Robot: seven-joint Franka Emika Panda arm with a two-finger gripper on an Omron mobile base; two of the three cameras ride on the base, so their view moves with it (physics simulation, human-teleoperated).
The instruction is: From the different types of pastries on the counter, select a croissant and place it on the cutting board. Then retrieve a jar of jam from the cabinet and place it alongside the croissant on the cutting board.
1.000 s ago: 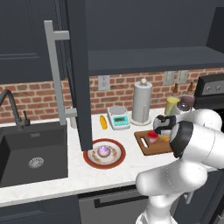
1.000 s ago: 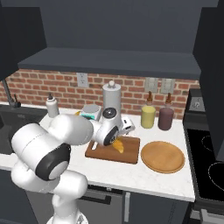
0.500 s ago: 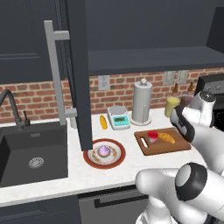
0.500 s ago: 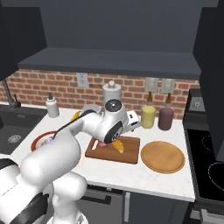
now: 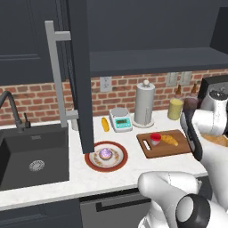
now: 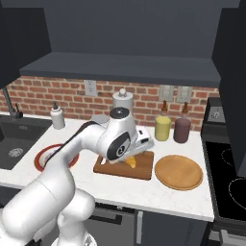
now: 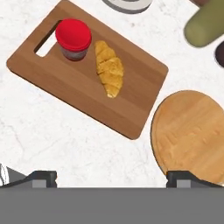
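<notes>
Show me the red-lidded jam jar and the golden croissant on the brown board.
Red-lidded jam jar (image 7: pixel 73 34): hand view, on its lid.
Golden croissant (image 7: pixel 110 71): hand view, on its middle.

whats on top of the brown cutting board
A red-lidded jar, upright near the slot handle, and a golden croissant beside it. The wood directly beneath each is covered and can't be seen.

The light is even and fairly bright over the white table (image 5: pixel 120 178), whose surface reads pale and almost washed out in the hand view. Shadows are faint and soft; where the light comes from, I cannot tell. The dark cabinets (image 6: pixel 139 29) look dim and flat. Slight highlights lie on the white arm (image 6: pixel 36 206) and the red lid (image 7: pixel 73 34). Edges look a little soft and fine detail is smeared, most clearly on the brick wall (image 5: pixel 40 104).
</notes>
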